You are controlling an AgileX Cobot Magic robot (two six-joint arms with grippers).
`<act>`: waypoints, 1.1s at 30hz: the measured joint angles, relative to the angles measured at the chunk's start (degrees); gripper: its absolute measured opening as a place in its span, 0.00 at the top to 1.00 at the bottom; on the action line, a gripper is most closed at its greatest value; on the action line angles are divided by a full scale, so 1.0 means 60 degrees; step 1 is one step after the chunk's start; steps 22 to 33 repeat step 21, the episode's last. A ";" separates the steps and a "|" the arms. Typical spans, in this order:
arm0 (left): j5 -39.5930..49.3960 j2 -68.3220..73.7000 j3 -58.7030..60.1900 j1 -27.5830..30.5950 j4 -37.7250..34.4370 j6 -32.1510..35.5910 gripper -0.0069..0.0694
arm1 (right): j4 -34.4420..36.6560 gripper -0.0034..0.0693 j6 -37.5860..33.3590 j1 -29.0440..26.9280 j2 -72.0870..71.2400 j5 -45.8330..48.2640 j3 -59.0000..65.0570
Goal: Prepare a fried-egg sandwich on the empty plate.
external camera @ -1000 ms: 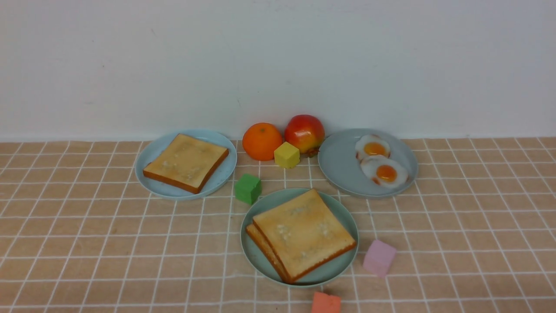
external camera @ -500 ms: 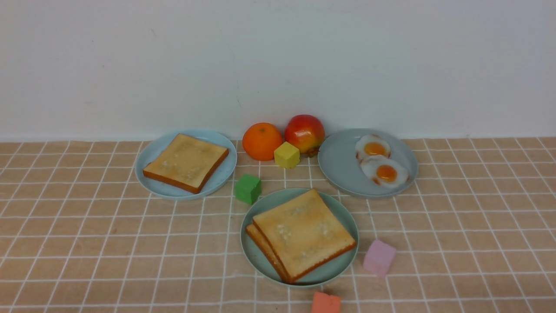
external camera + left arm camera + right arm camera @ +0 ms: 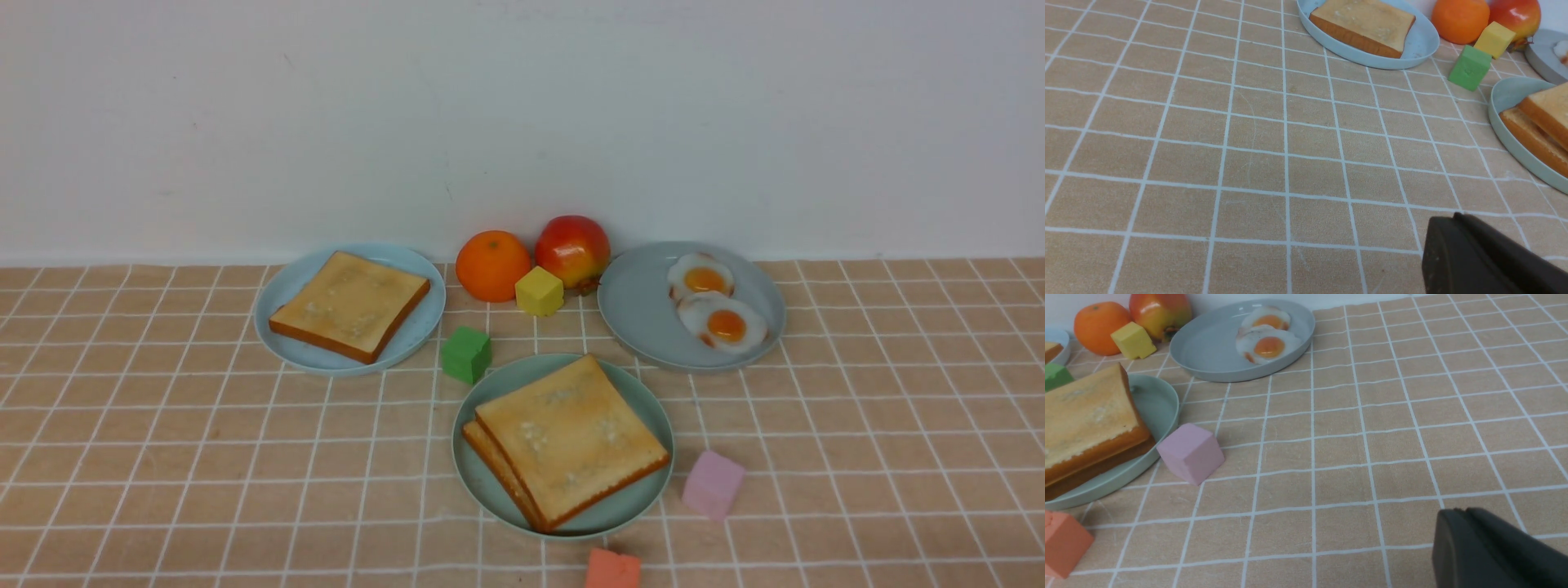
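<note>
The mint-green plate (image 3: pixel 496 390) sits at front centre and holds two stacked toast slices (image 3: pixel 571 437). No egg shows between them. The plate (image 3: pixel 1506 94) and the stack (image 3: pixel 1545 112) also show in the left wrist view, and the plate (image 3: pixel 1157 404) and the stack (image 3: pixel 1086 412) in the right wrist view. Two fried eggs (image 3: pixel 722 325) lie on the grey plate (image 3: pixel 645 314) at back right. My left gripper (image 3: pixel 1453 218) and my right gripper (image 3: pixel 1459 512) are shut and empty over bare table. Neither arm shows in the front view.
A single toast slice (image 3: pixel 351 304) lies on a pale blue plate (image 3: pixel 416 336) at back left. An orange (image 3: pixel 492 265), an apple (image 3: pixel 572 249) and a yellow cube (image 3: pixel 539 291) stand by the wall. Green (image 3: pixel 466 354), pink (image 3: pixel 713 483) and orange-red (image 3: pixel 612 570) cubes ring the green plate.
</note>
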 joint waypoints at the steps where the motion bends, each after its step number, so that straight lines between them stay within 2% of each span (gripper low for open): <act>1: 0.0000 0.0000 0.0000 0.0000 0.0000 0.0000 0.93 | 0.0000 0.90 0.0000 0.0000 0.0000 0.0000 0.0000; 33: 0.0000 0.0000 0.0000 0.0000 0.0000 0.0009 0.91 | 0.0000 0.87 0.0000 0.0000 0.0000 0.0000 0.0000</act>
